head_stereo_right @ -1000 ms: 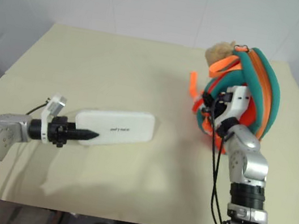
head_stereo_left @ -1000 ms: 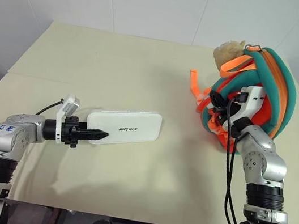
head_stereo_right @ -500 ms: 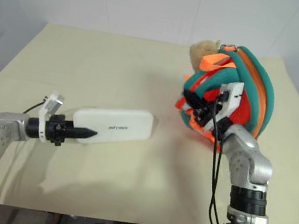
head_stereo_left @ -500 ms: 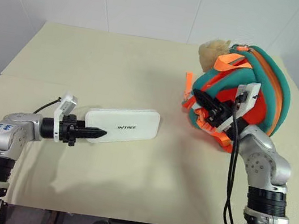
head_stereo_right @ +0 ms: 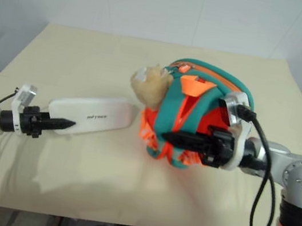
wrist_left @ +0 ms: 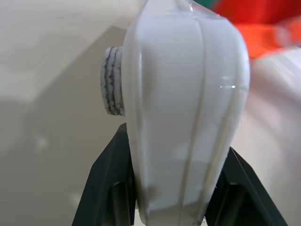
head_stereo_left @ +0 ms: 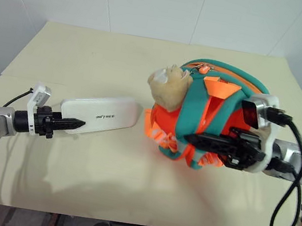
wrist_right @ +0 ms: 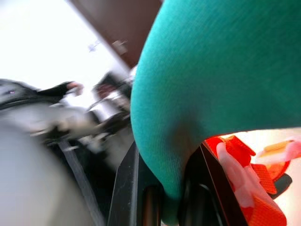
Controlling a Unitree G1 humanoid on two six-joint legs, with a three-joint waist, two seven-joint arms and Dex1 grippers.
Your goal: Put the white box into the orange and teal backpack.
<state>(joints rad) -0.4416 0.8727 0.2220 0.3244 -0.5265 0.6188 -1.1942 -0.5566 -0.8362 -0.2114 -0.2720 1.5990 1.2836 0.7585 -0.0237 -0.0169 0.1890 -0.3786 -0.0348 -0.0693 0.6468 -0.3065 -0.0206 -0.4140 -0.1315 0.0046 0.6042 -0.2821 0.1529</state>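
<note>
Presently, nearest the robot: left hand (head_stereo_left: 74, 124), fingers clamped on the near end of the white box (head_stereo_left: 99, 116), one black finger (wrist_left: 109, 188) on each side of its edge in the left wrist view. Box: flat, rounded corners, dark lettering on top, lying over the left half of the cream table (head_stereo_left: 90, 62), its far end pointing toward the backpack and stopping just short of it. Right hand (head_stereo_left: 193, 138): pointing to the robot's left, fingers closed tight on a teal band of the orange and teal backpack (head_stereo_left: 208, 117), fabric pinched between them in the right wrist view. Backpack: centre-right of the table, orange straps hanging at its front. Tan plush charm (head_stereo_left: 168, 85): on the backpack's upper left side, toward the box.
</note>
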